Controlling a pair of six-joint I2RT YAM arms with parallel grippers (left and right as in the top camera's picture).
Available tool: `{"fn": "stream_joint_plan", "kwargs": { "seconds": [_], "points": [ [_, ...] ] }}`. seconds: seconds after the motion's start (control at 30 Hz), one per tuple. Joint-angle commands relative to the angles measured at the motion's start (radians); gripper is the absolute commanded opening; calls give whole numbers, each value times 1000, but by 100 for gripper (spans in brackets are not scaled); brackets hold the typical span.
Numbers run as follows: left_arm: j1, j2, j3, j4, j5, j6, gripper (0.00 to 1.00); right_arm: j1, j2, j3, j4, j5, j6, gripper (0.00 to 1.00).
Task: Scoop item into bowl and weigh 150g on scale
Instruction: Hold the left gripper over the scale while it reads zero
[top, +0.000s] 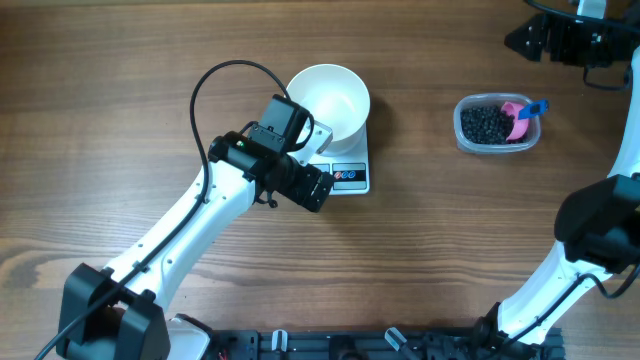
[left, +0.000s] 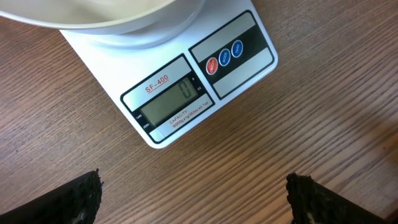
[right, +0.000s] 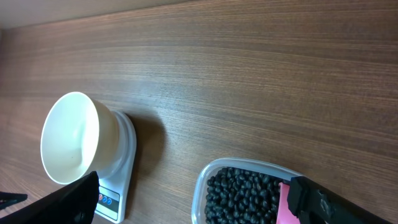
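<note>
The white bowl (top: 330, 98) stands empty on the white scale (top: 350, 177). In the left wrist view the scale (left: 186, 93) shows a zero on its display, above bare wood. My left gripper (left: 194, 202) hovers just in front of the scale's front edge, open, with nothing between its fingers. The item (top: 487, 124), a heap of small black beans, fills a clear tub (top: 464, 137) to the right, with a pink scoop (top: 516, 117) lying in it. My right gripper (right: 199, 202) is open high up behind the tub's far side.
My left arm (top: 190, 225) slants from the front left up to the scale. The right arm (top: 600, 225) stands at the right edge, its dark end (top: 570, 35) at the back right corner. Bare wooden table lies all around.
</note>
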Motion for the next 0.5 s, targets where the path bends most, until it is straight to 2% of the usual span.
{"fn": "stream_joint_plan", "kwargs": {
  "seconds": [0.0, 0.47],
  "points": [
    [-5, 7, -6, 3, 19, 19, 100, 4, -31, 22, 2, -16, 4, 100],
    [-4, 7, -6, 3, 19, 19, 100, 4, -31, 22, 2, -16, 4, 100]
  ]
}}
